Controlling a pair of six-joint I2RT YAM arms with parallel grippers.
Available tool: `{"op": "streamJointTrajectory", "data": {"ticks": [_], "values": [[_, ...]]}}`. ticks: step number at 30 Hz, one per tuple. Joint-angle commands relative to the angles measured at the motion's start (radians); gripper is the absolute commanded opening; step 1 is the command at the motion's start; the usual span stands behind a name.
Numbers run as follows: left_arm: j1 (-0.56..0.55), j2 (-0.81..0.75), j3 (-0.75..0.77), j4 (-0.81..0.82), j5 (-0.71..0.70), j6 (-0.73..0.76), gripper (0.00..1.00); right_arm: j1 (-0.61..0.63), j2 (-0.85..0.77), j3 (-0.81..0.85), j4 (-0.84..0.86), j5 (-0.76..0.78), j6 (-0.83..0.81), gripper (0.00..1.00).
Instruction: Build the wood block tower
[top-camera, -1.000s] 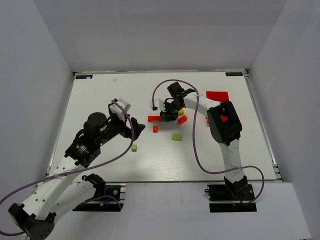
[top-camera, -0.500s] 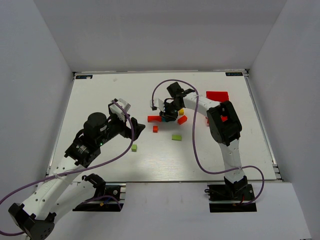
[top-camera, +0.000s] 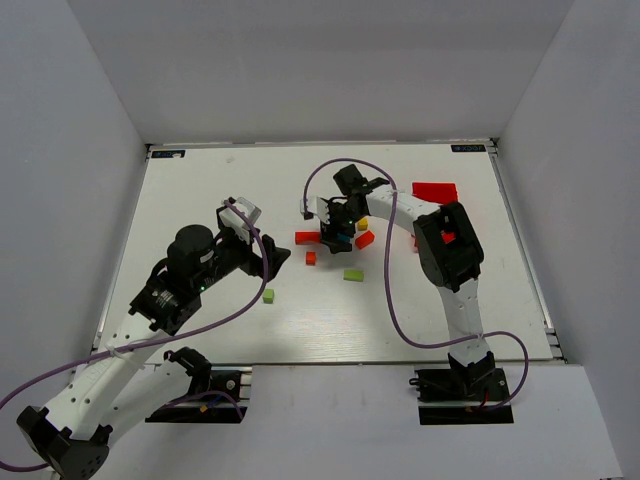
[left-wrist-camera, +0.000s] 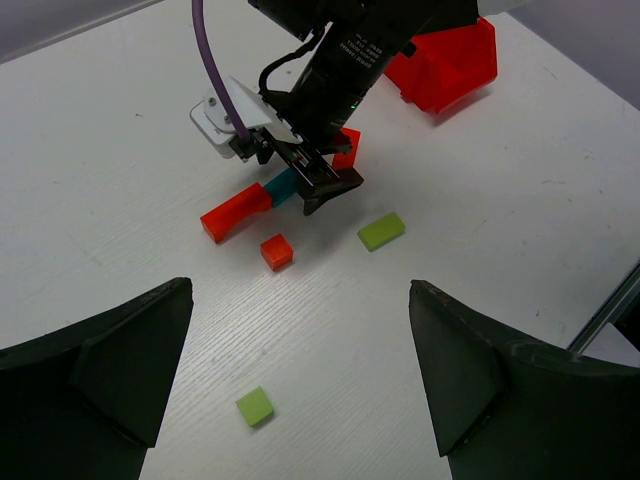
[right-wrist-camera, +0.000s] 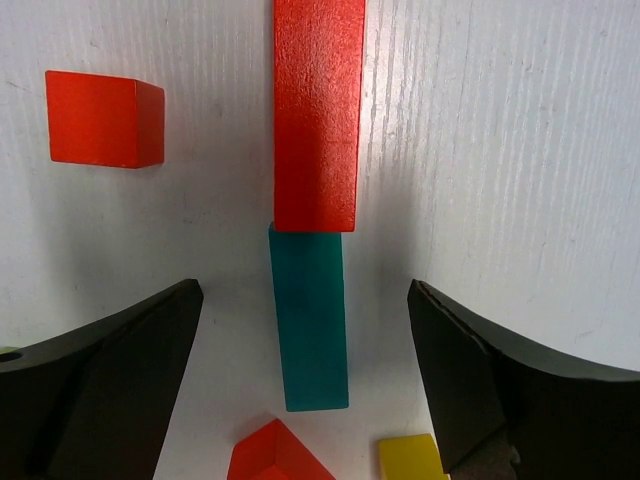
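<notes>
Right fingers spread over the base row; no stack up yet.

Long red wooden bar (right-wrist-camera: 318, 110) and teal-blue wooden bar (right-wrist-camera: 308, 315) lie flat, end to end and touching, mid-counter (top-camera: 200, 190), with nothing on top. Right fingers (right-wrist-camera: 90, 390) stand wide either side of the teal bar, clear of it, grasping nothing. Left fingers (left-wrist-camera: 100, 370) are also wide and empty, hanging near a small lime-green wooden cube (left-wrist-camera: 254, 406). Small red wooden cube (right-wrist-camera: 105, 118) sits just beside the red bar; flat green block (left-wrist-camera: 381, 230) and yellow piece (right-wrist-camera: 410, 458) are near. Likely step: base laid, fetch the next block. Lift straight up so the fingers don't nudge the bars out of line; take the red cube square across flat faces, set it centred, and let go only once seated.
</notes>
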Motion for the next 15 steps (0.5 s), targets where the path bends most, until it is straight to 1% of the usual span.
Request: {"op": "streamJointTrajectory", "data": {"ticks": [1, 8, 15], "values": [[0.005, -0.005, -0.002, 0.003, 0.016, 0.001, 0.99, 0.010, 0.034, -0.013, -0.065, 0.024, -0.002, 0.90], [0.005, -0.005, -0.002, 0.003, 0.016, 0.001, 0.99, 0.011, -0.003, -0.010, -0.067, 0.018, 0.005, 0.90], [0.005, -0.005, -0.002, 0.003, 0.006, 0.001, 0.99, 0.010, -0.159, -0.010, -0.086, -0.010, 0.011, 0.90]]}}
